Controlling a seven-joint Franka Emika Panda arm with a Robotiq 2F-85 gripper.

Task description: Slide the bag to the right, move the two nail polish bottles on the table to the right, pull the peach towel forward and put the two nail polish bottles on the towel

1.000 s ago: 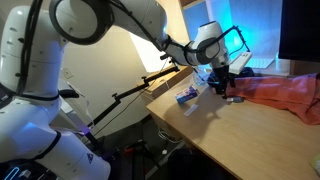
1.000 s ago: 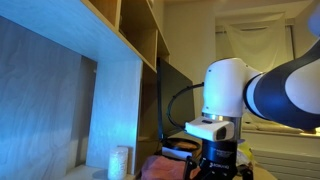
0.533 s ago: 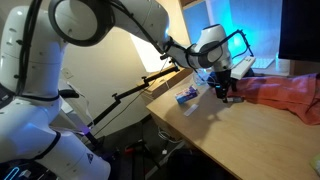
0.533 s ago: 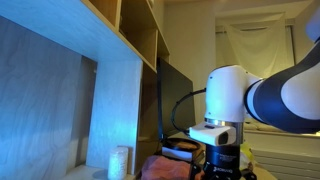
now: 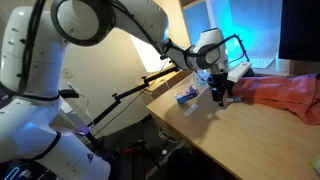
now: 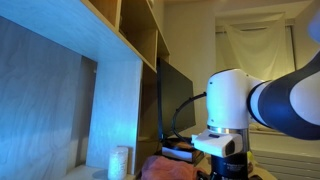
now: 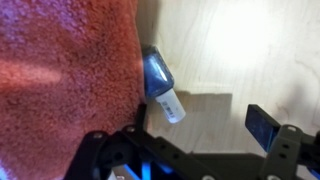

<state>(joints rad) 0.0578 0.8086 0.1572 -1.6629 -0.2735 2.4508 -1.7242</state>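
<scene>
One nail polish bottle, bluish body with white cap, lies on its side on the wooden table, touching the edge of the peach towel. Whether a second bottle is nearby cannot be told. The gripper hangs over the bottle's cap end, jaws wide apart, nothing held. In an exterior view the gripper stands at the towel's near edge, with a blue-and-white packet near it on the table.

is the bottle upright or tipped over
Tipped: the bottle lies lengthwise on the table, white end toward the tool, at the towel edge.
</scene>
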